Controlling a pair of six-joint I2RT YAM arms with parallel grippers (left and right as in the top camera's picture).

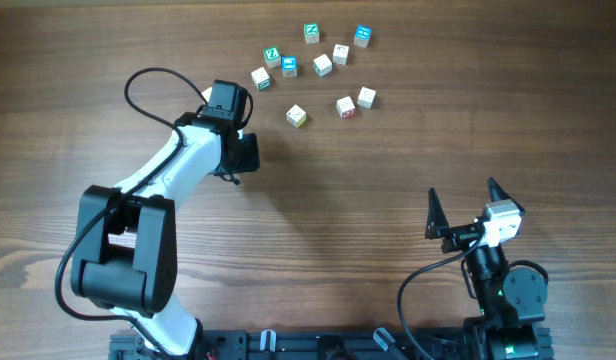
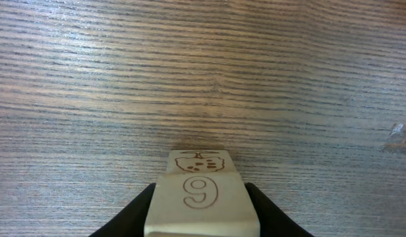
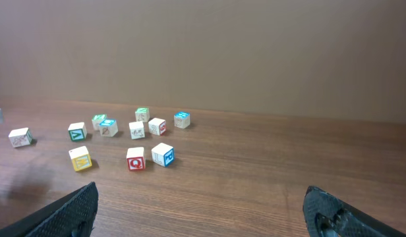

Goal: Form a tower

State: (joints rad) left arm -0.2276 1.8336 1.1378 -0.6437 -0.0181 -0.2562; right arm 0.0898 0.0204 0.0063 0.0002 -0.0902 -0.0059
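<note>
Overhead: left pincer over open bench, clear of the loose printed wooden cubes near the far edge; a two-cube tower stands at the left pincer. Left wrist: it clamps a pale wooden cube marked 9, atop another cube. Right wrist: right pincer wide open, empty.

Blocked at far centre by loose cubes, bunched w/ narrow gaps. Open across bare table btwn those & right gripper; barred diagonally at left-centre by left arm. Clear over bare wood ahead of 9-cube pinched in left gripper.
</note>
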